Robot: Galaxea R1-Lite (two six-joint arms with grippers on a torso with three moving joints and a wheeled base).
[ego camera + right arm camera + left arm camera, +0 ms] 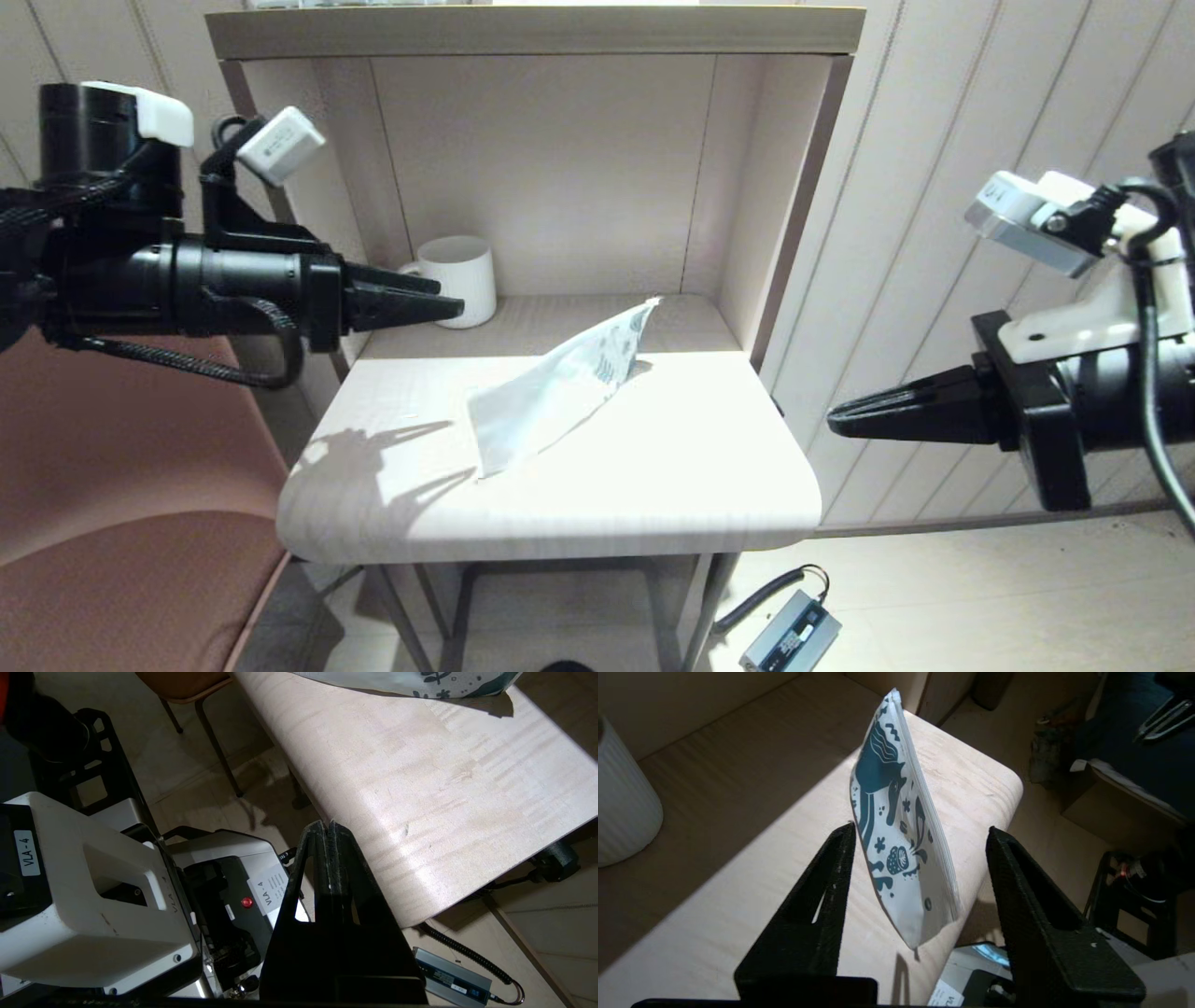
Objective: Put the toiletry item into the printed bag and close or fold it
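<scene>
The bag lies slantwise on the table, its plain end flat near the front and its printed end tilted up off the wood toward the back; the comb cannot be made out anywhere. The left gripper hangs above the table's left rear, well clear of the bag, fingers spread apart with nothing between them, while the right gripper hovers off the table's right edge, its fingers pressed together and empty. Farthest back, a white mug stands in the shelf alcove, just behind the left gripper's tips.
</scene>
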